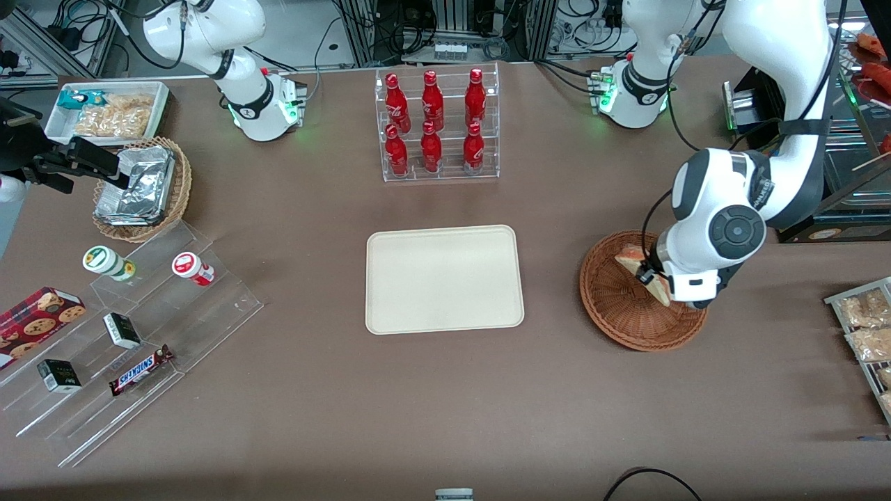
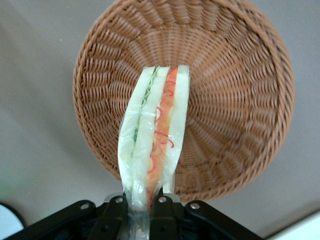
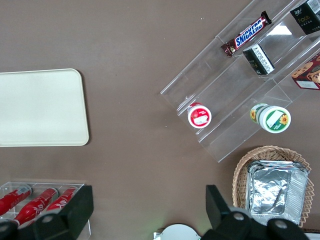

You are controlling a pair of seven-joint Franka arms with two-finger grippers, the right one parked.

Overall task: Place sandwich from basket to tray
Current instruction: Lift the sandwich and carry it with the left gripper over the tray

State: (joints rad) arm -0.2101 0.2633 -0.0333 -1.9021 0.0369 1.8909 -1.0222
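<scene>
You're reading SNICKERS on the bar [image 1: 140, 371] lying toward the parked arm's end. Your gripper [image 2: 141, 209] is hanging over the basket [image 2: 240, 100], jaws pinching the sandwich [image 2: 155, 135] by its tip, so it's sitting between them, above the weave. Bare table is lying between basket rim and tray [image 1: 444, 278]. Sandwich is showing pale bread, red and green filling.

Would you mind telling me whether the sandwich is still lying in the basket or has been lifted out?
Lifted: the tool is shut on the sandwich, which hangs above the basket, whose weave is bare beneath it.
</scene>
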